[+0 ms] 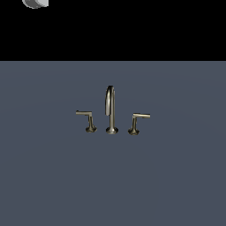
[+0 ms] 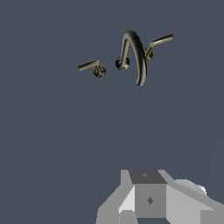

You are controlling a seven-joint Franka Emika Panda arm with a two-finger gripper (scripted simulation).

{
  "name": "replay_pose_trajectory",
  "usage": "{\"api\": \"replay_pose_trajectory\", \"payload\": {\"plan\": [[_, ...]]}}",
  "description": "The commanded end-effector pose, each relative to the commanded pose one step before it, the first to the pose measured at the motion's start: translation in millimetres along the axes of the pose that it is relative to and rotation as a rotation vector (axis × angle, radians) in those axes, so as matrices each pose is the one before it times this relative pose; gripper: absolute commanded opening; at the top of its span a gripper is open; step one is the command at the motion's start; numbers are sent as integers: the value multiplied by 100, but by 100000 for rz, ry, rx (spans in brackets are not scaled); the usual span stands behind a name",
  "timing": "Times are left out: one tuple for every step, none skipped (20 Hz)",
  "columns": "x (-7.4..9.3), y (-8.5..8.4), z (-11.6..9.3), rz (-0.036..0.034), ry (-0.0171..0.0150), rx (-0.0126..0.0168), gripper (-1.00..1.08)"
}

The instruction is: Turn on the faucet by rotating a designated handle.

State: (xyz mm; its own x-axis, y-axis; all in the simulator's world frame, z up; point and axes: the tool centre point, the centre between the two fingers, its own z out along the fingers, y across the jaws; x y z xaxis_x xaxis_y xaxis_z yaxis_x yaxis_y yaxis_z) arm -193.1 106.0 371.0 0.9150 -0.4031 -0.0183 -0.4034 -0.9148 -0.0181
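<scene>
One lever matters: the designated handle (image 1: 86, 118) lies well ahead of our gripper (image 2: 148, 201), bar pointing away from the spout (image 1: 110, 108); jaw state we cannot tell.

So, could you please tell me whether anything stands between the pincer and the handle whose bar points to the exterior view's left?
Nothing visible does. The designated handle stands on the bare floor, apart from the spout and the twin lever. The wrist view shows only open surface between the pincer's body and the faucet; the fingertips are out of frame.
</scene>
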Motion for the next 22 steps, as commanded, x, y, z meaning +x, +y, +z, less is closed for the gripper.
{"api": "replay_pose_trajectory", "payload": {"plan": [[468, -1062, 1244, 5531, 75, 121, -100], [187, -419, 486, 2136, 26, 26, -100], [187, -419, 484, 2128, 25, 27, -100], [188, -417, 482, 2121, 25, 28, -100], [187, -416, 480, 2110, 24, 28, -100], [187, -415, 477, 2100, 23, 29, -100], [186, -413, 474, 2087, 22, 30, -100], [186, -410, 471, 2075, 22, 30, -100], [186, -408, 468, 2061, 21, 31, -100], [185, -405, 464, 2045, 21, 31, -100], [184, -402, 460, 2029, 20, 31, -100], [183, -399, 456, 2011, 20, 31, -100], [182, -395, 452, 1994, 20, 31, -100], [182, -391, 447, 1976, 20, 30, -100], [181, -388, 443, 1956, 21, 30, -100], [180, -384, 438, 1937, 21, 29, -100], [179, -380, 434, 1918, 22, 28, -100], [178, -376, 429, 1898, 23, 26, -100], [177, -372, 425, 1881, 24, 25, -100], [177, -368, 420, 1863, 25, 23, -100], [176, -364, 417, 1845, 26, 22, -100], [175, -361, 413, 1828, 28, 20, -100]]}}
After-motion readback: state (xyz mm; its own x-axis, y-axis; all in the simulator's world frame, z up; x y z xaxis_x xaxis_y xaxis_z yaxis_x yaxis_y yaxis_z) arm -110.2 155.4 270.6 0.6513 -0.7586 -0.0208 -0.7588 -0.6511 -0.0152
